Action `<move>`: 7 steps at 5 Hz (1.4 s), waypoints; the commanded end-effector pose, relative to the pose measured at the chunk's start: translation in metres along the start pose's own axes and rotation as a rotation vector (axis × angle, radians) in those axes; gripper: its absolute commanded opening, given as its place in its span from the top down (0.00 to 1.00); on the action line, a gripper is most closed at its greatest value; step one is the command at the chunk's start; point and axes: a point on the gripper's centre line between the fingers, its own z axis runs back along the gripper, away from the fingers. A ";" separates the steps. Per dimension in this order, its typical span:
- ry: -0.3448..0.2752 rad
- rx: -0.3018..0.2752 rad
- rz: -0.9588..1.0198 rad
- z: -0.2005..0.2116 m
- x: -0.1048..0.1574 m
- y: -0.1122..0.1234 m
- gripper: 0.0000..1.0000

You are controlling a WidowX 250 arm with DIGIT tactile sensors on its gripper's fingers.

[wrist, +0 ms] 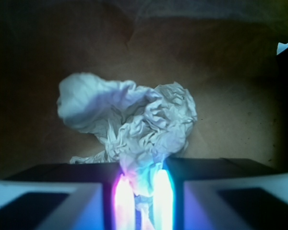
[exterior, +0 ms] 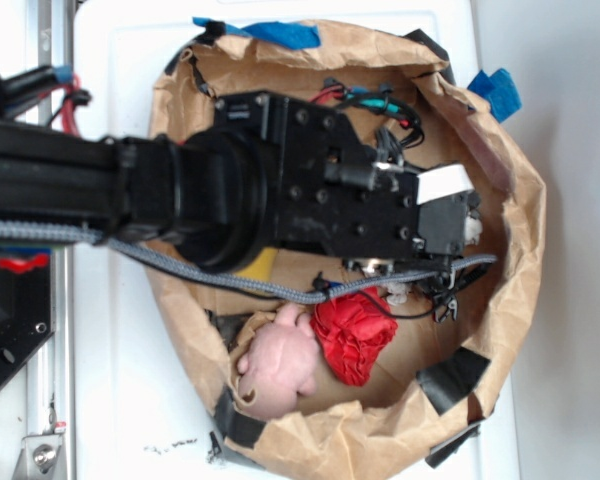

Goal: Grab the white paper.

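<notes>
The white paper (wrist: 129, 120) is a crumpled off-white wad lying on brown paper, filling the middle of the wrist view. Its near end runs down into the narrow gap between my two glowing pads (wrist: 161, 199), which are pressed onto it. In the exterior view my black gripper (exterior: 458, 228), with a white tape band, is inside the brown paper bag (exterior: 500, 300); only a small scrap of the white paper (exterior: 472, 228) shows at its tip.
A red cloth ball (exterior: 352, 335) and a pale pink plush toy (exterior: 277, 363) lie in the bag's lower part. Black cables (exterior: 435, 290) hang beside the gripper. The bag's raised crumpled walls surround the arm; blue tape (exterior: 495, 92) marks the rim.
</notes>
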 end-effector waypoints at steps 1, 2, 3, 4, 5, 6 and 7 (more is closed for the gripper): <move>-0.038 -0.054 -0.020 0.026 0.010 -0.012 1.00; -0.046 -0.106 -0.041 0.046 0.010 -0.012 1.00; -0.029 -0.122 -0.079 0.068 0.012 -0.008 1.00; 0.007 -0.149 -0.126 0.089 0.013 -0.005 1.00; 0.015 -0.158 -0.165 0.097 0.009 -0.006 1.00; 0.011 -0.154 -0.191 0.101 0.007 -0.007 1.00; 0.071 -0.106 -0.294 0.108 0.005 -0.006 1.00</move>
